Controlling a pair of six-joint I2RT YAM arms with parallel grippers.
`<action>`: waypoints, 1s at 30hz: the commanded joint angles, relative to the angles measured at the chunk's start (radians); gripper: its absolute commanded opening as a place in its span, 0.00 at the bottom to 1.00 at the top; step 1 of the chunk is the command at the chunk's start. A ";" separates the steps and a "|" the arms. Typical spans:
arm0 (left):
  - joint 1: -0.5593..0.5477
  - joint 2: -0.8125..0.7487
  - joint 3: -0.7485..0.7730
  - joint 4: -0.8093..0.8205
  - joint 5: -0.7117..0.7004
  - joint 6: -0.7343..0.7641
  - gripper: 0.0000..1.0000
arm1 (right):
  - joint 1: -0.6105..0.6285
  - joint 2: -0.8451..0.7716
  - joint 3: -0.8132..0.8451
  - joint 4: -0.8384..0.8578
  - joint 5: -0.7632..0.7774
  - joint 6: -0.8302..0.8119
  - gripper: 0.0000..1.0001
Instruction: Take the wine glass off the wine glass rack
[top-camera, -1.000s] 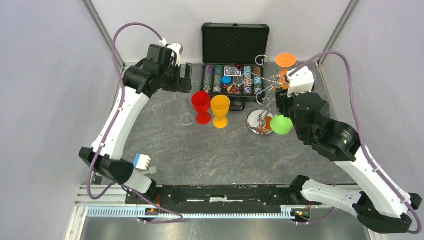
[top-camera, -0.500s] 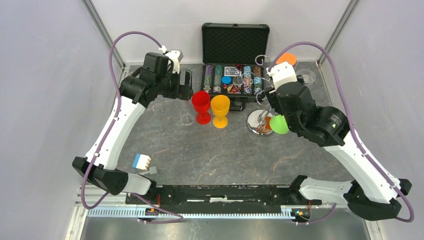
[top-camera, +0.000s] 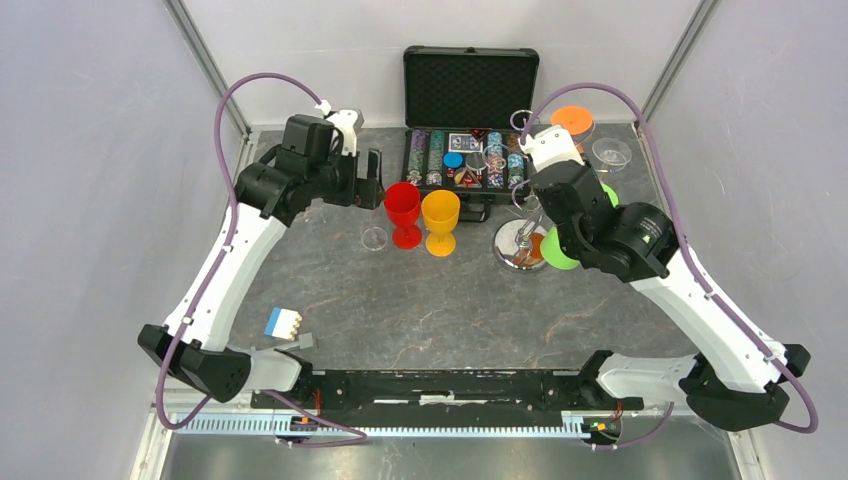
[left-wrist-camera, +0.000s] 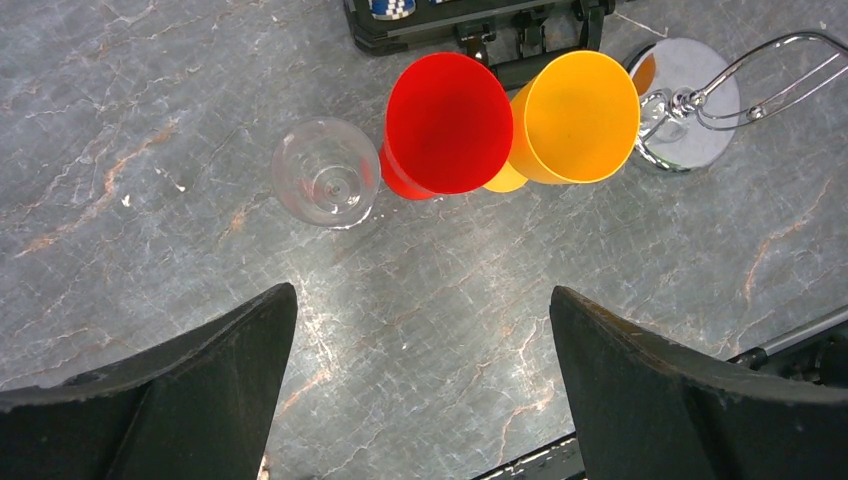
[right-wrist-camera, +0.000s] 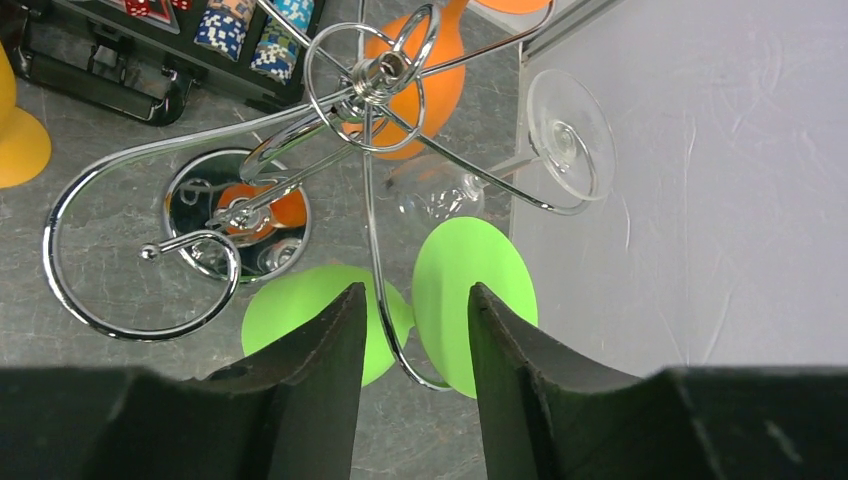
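Observation:
The silver wire rack (right-wrist-camera: 380, 70) stands on its shiny round base (top-camera: 518, 248), right of centre. A green wine glass hangs on a near hook, bowl (right-wrist-camera: 305, 320) to the left and foot (right-wrist-camera: 470, 290) to the right. My right gripper (right-wrist-camera: 417, 292) is open, one finger on each side of the green stem and the hook wire, not touching them. An orange glass (right-wrist-camera: 425, 85) and a clear glass (right-wrist-camera: 565, 140) hang on farther hooks. My left gripper (left-wrist-camera: 422, 300) is open and empty above the table, near the standing glasses.
A red glass (top-camera: 402, 212), a yellow glass (top-camera: 440, 220) and a clear glass (top-camera: 374, 237) stand upright on the table left of the rack. An open black case of poker chips (top-camera: 470, 110) sits behind. A small blue and white block (top-camera: 283, 323) lies near front left.
My right wrist has moved left and toward the back, bringing its fingers around the green glass's stem. My left gripper has shifted slightly toward the near side, still open.

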 joint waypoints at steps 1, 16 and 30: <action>0.000 -0.027 -0.010 0.044 0.021 0.015 1.00 | 0.003 -0.002 0.053 -0.006 0.063 -0.003 0.45; 0.001 -0.014 -0.038 0.060 0.043 0.010 1.00 | 0.003 0.006 0.036 0.009 0.098 -0.012 0.42; -0.001 -0.013 -0.052 0.067 0.047 0.012 1.00 | 0.002 0.030 -0.016 -0.010 0.129 -0.039 0.41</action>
